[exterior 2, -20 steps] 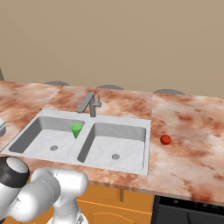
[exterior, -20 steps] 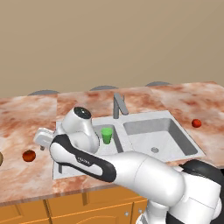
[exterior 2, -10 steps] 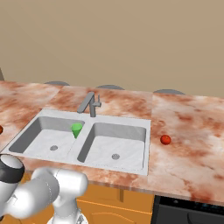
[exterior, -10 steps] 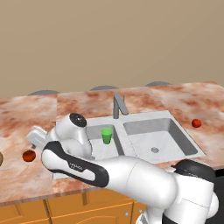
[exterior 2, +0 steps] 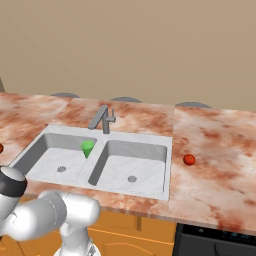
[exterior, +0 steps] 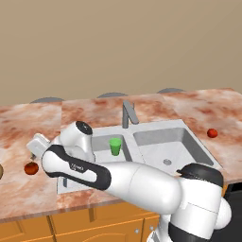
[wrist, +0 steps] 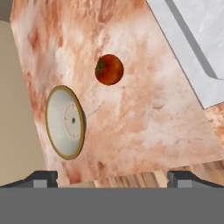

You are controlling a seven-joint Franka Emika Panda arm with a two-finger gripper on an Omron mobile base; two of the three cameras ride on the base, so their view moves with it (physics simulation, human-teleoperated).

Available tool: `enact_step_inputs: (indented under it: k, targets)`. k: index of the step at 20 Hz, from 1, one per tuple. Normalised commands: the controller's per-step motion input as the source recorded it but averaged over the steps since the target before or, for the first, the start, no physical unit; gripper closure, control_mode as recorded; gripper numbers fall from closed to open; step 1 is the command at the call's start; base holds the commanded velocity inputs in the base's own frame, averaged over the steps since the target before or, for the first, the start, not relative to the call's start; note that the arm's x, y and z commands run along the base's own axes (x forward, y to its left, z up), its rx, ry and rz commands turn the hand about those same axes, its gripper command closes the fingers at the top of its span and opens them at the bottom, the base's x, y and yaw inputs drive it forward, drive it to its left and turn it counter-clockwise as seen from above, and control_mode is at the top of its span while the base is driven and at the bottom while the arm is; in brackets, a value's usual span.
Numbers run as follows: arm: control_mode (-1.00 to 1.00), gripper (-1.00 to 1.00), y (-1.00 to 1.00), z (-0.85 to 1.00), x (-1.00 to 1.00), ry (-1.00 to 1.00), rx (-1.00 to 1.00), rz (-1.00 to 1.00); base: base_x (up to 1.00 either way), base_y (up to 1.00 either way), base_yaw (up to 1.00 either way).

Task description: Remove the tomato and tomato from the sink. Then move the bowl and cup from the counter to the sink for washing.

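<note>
In the hand view our gripper (wrist: 112,177) hangs over the counter (wrist: 144,118) left of the sink (wrist: 192,52), fingertips spread wide and holding nothing. The bowl (wrist: 65,121) lies just ahead and off to one side of the gap between them, so we judge a sideways shift is needed before descending. Beyond it sits a tomato (wrist: 109,69), apart from the bowl. Farther off, the cup (exterior: 115,146) stands in the left basin, and the second tomato (exterior: 212,133) rests right of the sink.

We're in a kitchen: a marbled reddish-brown stone counter (exterior: 28,189) runs wall to wall over orange wooden cabinets (exterior: 94,227), with a pale grey double-basin sink (exterior 2: 150,150) and angular faucet (exterior 2: 102,119) set in it, beige wall (exterior 2: 128,45) behind.
</note>
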Motion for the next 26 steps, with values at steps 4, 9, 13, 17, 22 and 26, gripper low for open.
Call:
enact_step_inputs:
  k: [4,9,13,17,22,26]
  targets:
    - [-1.0,-1.0,0.18,-0.02,0.06,0.04,0.0,0.0,0.0,0.0,0.0]
    - [-1.0,-1.0,0.22,0.0,0.01,0.0,0.0,0.0,0.0,0.0,0.0]
    - [-1.0,-1.0,0.28,-0.03,0.01,0.0,0.0,0.0,0.0,0.0,0.0]
    - [-1.0,-1.0,0.21,-0.04,0.05,0.0,0.0,0.0,0.0,0.0,0.0]
    - [-1.0,-1.0,0.11,-0.08,0.06,0.0,-0.05,0.0,0.0,0.0,0.0]
    - [-1.0,-1.0,0.11,-0.1,0.07,0.0,-0.1,0.0,0.0,0.0,0.0]
